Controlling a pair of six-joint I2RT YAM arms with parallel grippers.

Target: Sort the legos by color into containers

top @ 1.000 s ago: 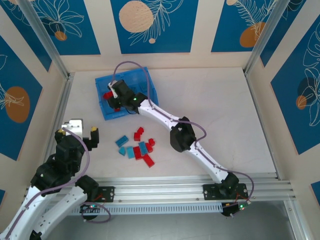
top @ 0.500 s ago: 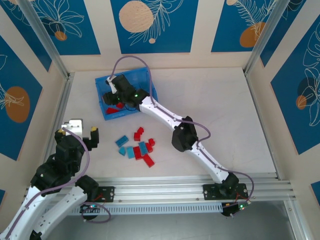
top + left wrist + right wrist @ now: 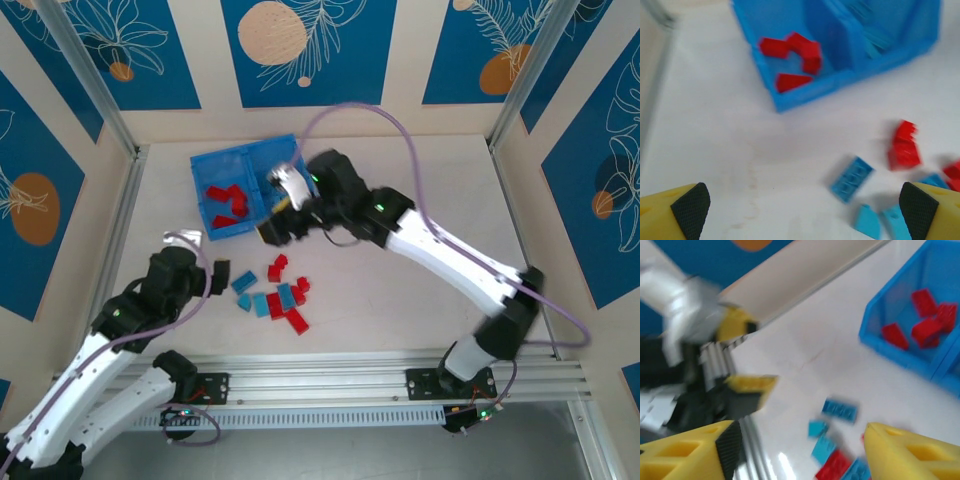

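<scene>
I find the left tool with fingers wide apart, empty, over the tabletop. The right tool is likewise apart and empty, beside the bin. Red legos lie in its left compartment; loose legos, red and blue, sit on the tabletop nearby.

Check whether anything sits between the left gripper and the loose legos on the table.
Nothing visible. Only bare table lies between the open left gripper and the nearest light blue lego. The right gripper hangs farther back, by the near wall of the bin, off that path.
</scene>
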